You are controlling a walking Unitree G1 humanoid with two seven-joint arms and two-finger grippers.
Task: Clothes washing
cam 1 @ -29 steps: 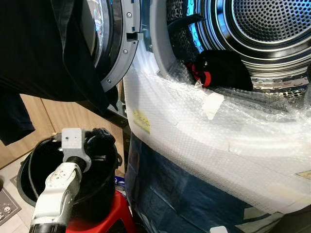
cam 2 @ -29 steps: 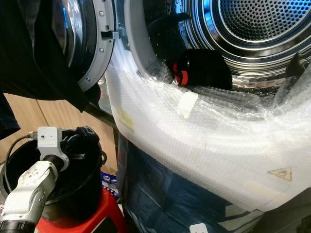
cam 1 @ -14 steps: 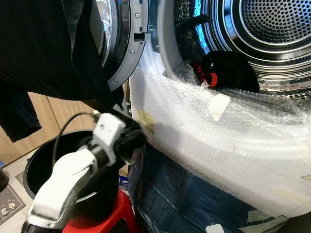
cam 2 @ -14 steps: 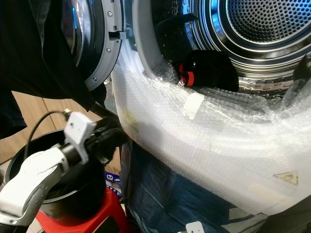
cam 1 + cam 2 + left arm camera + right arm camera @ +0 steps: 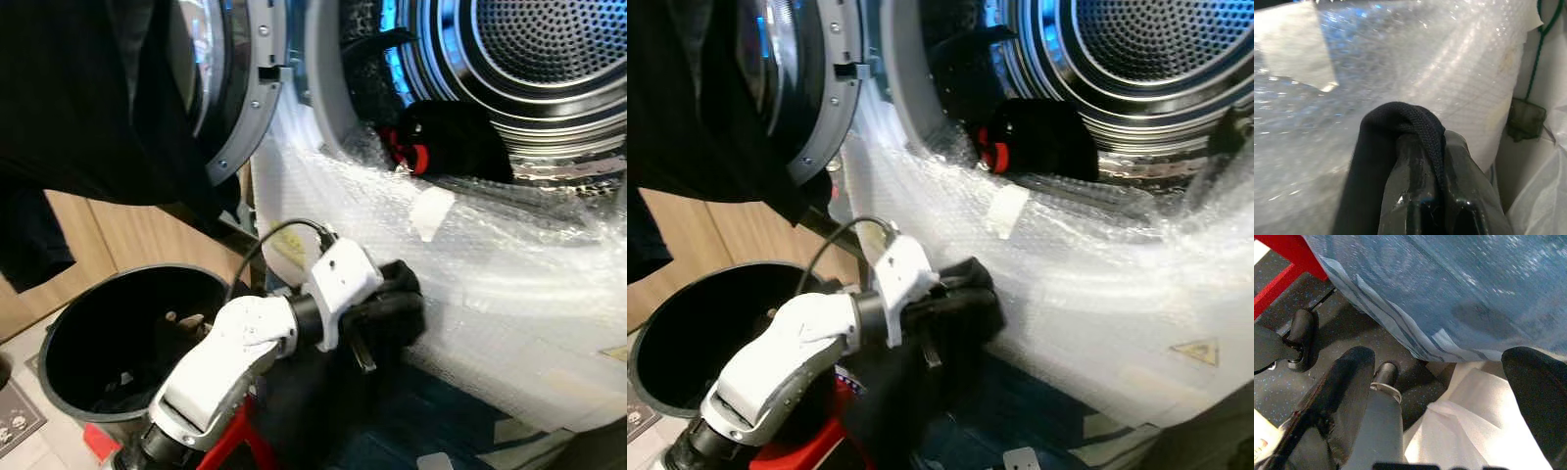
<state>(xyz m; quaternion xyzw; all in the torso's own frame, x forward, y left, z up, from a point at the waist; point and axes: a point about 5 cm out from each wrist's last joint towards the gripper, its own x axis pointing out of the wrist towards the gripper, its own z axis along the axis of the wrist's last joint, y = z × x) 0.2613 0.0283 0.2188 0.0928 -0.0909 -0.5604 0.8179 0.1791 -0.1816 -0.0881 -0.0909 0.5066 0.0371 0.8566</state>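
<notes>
No readable writing is showing anywhere; one marking is a small yellow warning-triangle sticker (image 5: 1195,350) under the bubble wrap (image 5: 509,284), its text too small to read. At far left a dark garment (image 5: 88,98) is hanging over the open washer door (image 5: 240,88), above a black bucket (image 5: 69,343) that is sitting on a red stool (image 5: 798,452). The left arm is reaching forward and up across the bucket, elbow bent, and the left gripper (image 5: 397,308) is pinching a fold of black cloth (image 5: 1400,127) between its pressed-together fingers (image 5: 1449,196), just against the bubble wrap covering the washer front. The cloth is trailing down below the gripper. Further right, inside the steel drum (image 5: 529,49), a black item with red trim (image 5: 441,137) is lying at the opening. The right gripper (image 5: 1440,377) is hanging low with its fingers spread wide, pointing at dark floor, blue-patterned sheeting (image 5: 1449,289) and white plastic.
</notes>
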